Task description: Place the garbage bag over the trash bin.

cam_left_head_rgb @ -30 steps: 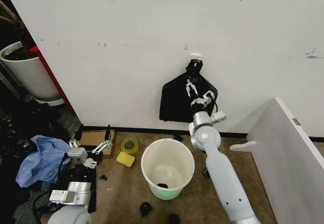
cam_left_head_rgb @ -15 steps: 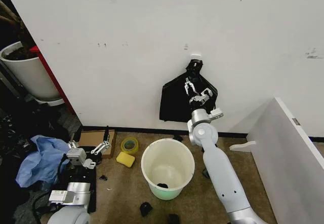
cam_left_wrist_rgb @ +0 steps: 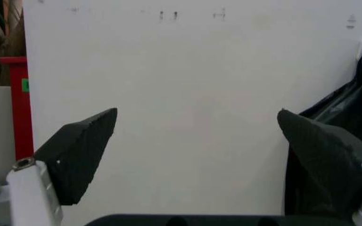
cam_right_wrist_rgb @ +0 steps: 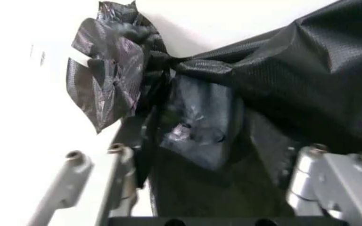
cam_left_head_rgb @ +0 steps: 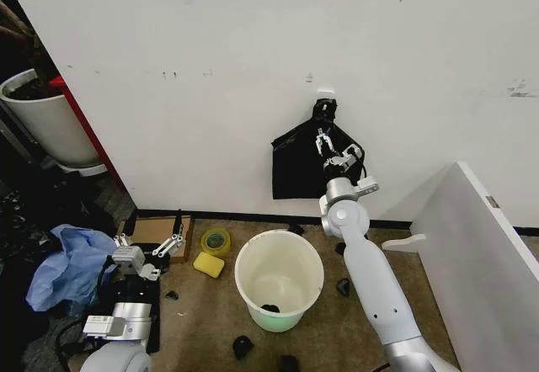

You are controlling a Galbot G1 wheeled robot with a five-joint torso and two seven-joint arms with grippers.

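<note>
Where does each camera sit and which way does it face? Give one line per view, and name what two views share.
Head view: on the head, looking forward and down at the wall, trash bin and hung garbage bag; both arms show, right gripper at the bag.
Left wrist view: raised, facing the wall; open left gripper.
Right wrist view: close on the bag's knot, fingers either side.
Shared: all three show the bag.

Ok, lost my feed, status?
Right gripper up at hanging garbage bag, near its knot. Left gripper open, also up. Trash bin unlined.

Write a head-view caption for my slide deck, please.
Right gripper raised to the black bag hanging on the wall, above the white bin.
</note>
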